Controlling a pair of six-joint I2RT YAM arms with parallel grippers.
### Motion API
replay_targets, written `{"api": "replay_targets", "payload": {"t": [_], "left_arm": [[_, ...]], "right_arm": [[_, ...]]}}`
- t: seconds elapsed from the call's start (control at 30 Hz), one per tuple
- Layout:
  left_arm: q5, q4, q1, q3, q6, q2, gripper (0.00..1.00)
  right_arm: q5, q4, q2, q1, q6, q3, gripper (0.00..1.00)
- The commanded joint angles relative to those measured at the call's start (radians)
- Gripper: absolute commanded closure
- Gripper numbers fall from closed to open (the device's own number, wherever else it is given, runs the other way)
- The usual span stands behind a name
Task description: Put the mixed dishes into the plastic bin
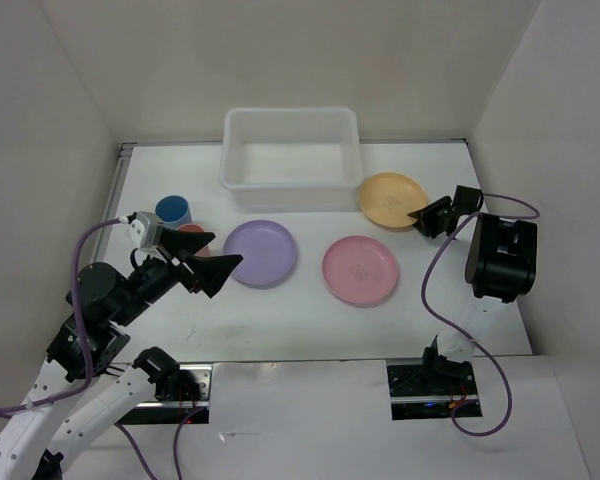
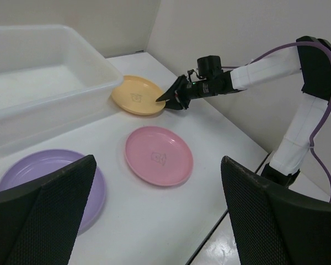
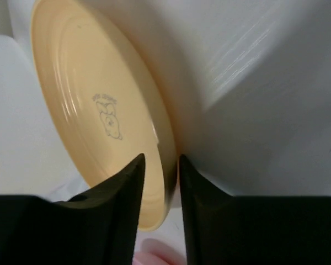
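Two black fingers of the right tool stand narrow. One is over the inside of the yellow plate and one outside its rim, with the rim in the slit between them. We cannot tell whether they press on it. Those fingers fill the bottom of the right wrist view, and only a pink sliver shows beneath them. A small print at the plate's middle is too faint for us to read. From above, this plate lies flat on the desk, just beside the front right corner of the plastic bin. The tool meets its edge on the side away from the bin.

The left tool is spread wide and grips no dish. It hangs off the bin's front left corner. Its own view cuts the bin off at the left edge, and one finger covers part of the purple plate. That plate lies in front of the bin, just beside the left tool's tips. The pink plate also lies in front of the bin, further right and apart from both tools. The blue cup stands left of the bin's front. The red cup just beside it is mostly hidden behind the left tool, so we cannot make out its shape.
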Motion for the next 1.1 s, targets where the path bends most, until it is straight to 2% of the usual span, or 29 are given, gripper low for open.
{"api": "replay_targets", "payload": {"t": [0.0, 0.2, 0.33, 0.53, 0.6, 0.7, 0.77, 0.93, 1.07], "left_arm": [[-0.028, 0.016, 0.004, 0.037, -0.011, 0.003, 0.00], [-0.047, -0.003, 0.004, 0.046, -0.001, -0.006, 0.00], [-0.065, -0.051, 0.004, 0.065, -0.001, 0.005, 0.00], [-0.030, -0.105, 0.004, 0.126, 0.017, 0.131, 0.00], [-0.002, -0.091, 0.004, 0.126, 0.017, 0.151, 0.00], [-0.014, -0.080, 0.004, 0.126, 0.017, 0.151, 0.00], [-0.014, -0.080, 0.004, 0.116, 0.017, 0.117, 0.00], [-0.034, -0.094, 0.004, 0.115, 0.017, 0.073, 0.00], [-0.074, -0.134, 0.004, 0.115, 0.037, 0.046, 0.00]], "right_arm": [[0.063, -0.025, 0.034, 0.008, -0.005, 0.020, 0.65], [0.109, -0.103, 0.034, 0.008, -0.028, 0.047, 0.86], [0.175, -0.183, -0.070, 0.008, -0.037, 0.038, 1.00], [0.261, -0.318, -0.386, 0.008, -0.046, 0.075, 1.00], [0.318, -0.353, -0.487, 0.063, -0.046, 0.138, 1.00], [0.365, -0.384, -0.542, 0.134, -0.046, 0.248, 1.00], [0.321, -0.361, -0.517, 0.195, -0.046, 0.334, 1.00], [0.291, -0.384, -0.264, 0.407, -0.074, 0.616, 1.00], [0.291, -0.384, -0.126, 0.511, -0.074, 0.744, 1.00]]}}
